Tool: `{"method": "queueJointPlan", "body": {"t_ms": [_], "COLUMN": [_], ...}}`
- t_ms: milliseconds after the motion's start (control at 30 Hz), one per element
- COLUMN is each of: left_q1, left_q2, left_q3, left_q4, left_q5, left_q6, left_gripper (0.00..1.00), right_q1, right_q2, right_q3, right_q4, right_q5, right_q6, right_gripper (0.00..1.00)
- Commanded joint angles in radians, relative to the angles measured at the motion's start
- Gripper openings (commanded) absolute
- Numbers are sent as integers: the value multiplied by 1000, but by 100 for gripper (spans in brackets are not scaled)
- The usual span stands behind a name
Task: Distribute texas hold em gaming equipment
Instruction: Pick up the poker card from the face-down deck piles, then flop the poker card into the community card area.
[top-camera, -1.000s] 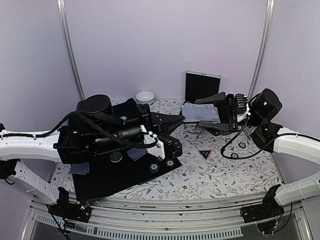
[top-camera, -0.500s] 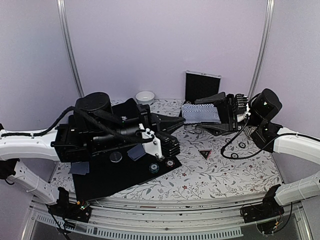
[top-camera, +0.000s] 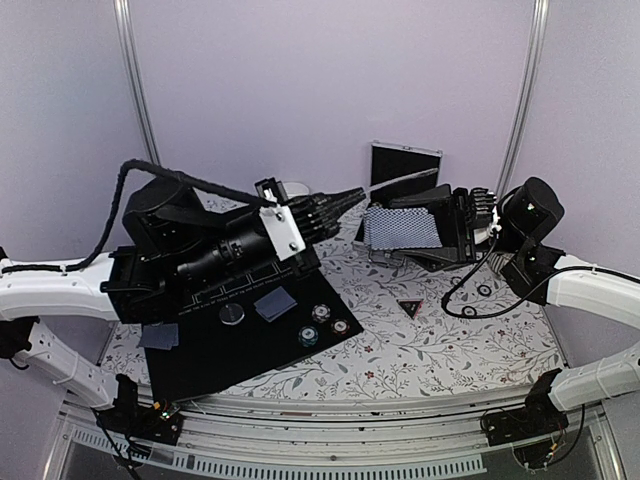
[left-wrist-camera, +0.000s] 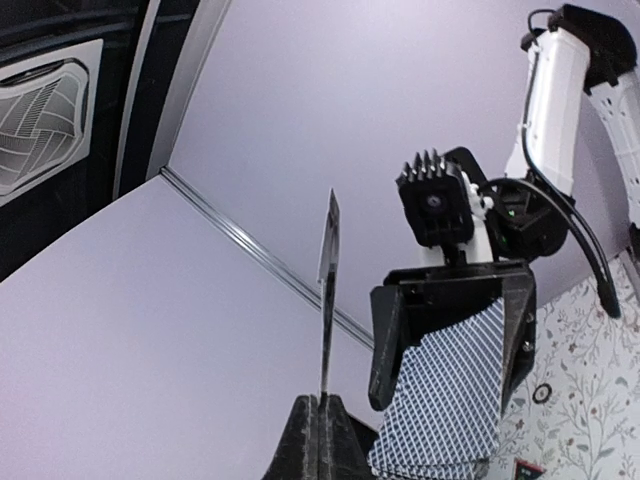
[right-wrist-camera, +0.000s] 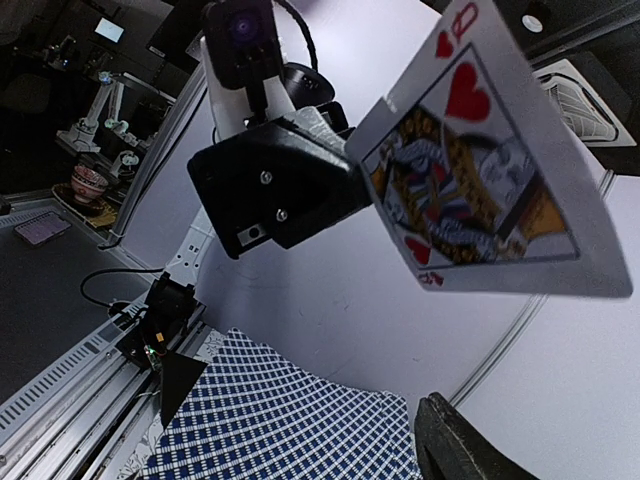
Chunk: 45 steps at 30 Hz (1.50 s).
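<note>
My left gripper (top-camera: 345, 203) is raised and shut on one playing card (top-camera: 400, 183), edge-on in the left wrist view (left-wrist-camera: 327, 290) above the closed fingertips (left-wrist-camera: 322, 405). In the right wrist view it is a queen of hearts (right-wrist-camera: 480, 190). My right gripper (top-camera: 437, 228) holds a fan of blue-grey patterned cards (top-camera: 400, 228), also seen in both wrist views (left-wrist-camera: 455, 390) (right-wrist-camera: 280, 420). On the black mat (top-camera: 210, 355) lie three poker chips (top-camera: 320, 324), the grey button (top-camera: 232, 314) and two face-down cards (top-camera: 275, 303). The black-red triangular marker (top-camera: 408, 307) lies on the floral cloth.
The silver-edged black case (top-camera: 403, 170) stands upright at the back, behind the held card. The left arm's bulk hangs over the mat's far left part. Black cable loops (top-camera: 470, 295) lie on the cloth by the right arm.
My left gripper has risen a little and turned beside the fan, now holding a single card. The chips it covered now show. The right gripper has stayed put.
</note>
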Motion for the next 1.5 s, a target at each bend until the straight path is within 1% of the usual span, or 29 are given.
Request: {"method": "queueJointPlan", "body": {"t_ms": [0,67,133,233,333,400,467,533,600,667,700,833,867,933,967,1033,1133,1233,1333,1467], "left_q1": [-2,9,30,89,175,254,331,414,498,583,628,789,822,894,949,1025,1095,1129,1162,1204], "left_q2": [-31,-39,-60,-108,-170,-210,-257,-315,-381,-440,-461,-495,-502,-533,-541,-539,-499,-464,-448,-382], "left_q3": [-7,-2,-4,-30,-86,-122,-172,-232,-307,-384,-421,-522,-555,-655,-700,-759,-797,-825,-869,-906], "left_q4": [185,227,283,363,368,298,174,32,-81,-174,-212,-408,-426,-402,-374,-336,-319,-315,-276,-203], "left_q5": [10,-7,-69,-193,-358,-490,-611,-666,-690,-675,-638,-492,-466,-396,-348,-252,-144,-115,-99,-41], "left_q6": [-230,-289,-371,-573,-784,-945,-1139,-1361,-1579,-1765,-1870,-2158,-2213,-2302,-2330,-2384,-2432,-2468,-2487,-2491], "left_gripper": [0,0,0,0,0,0,0,0,0,0,0,0,0,0,0,0,0,0,0,0], "right_q1": [-7,-8,-8,-8,-8,-7,-7,-8,-8,-7,-7,-8,-8,-8,-8,-8,-8,-8,-8,-8], "right_q2": [-10,-10,-10,-10,-9,-7,-7,-8,-11,-12,-13,-12,-12,-16,-16,-18,-18,-18,-21,-21], "right_q3": [8,8,7,5,6,6,9,9,9,9,9,15,15,13,11,10,12,14,10,9], "right_q4": [25,24,23,26,28,31,31,32,32,32,32,31,32,32,30,30,30,30,31,30], "right_q5": [10,10,10,10,8,6,5,2,2,2,2,-1,-2,0,0,0,2,1,3,3], "right_q6": [5,4,4,5,5,5,6,7,8,8,9,10,12,12,12,12,12,11,11,11], "right_gripper": [62,62,62,62,62,62,62,62,62,62,62,62,62,62,62,62,63,62,62,62]}}
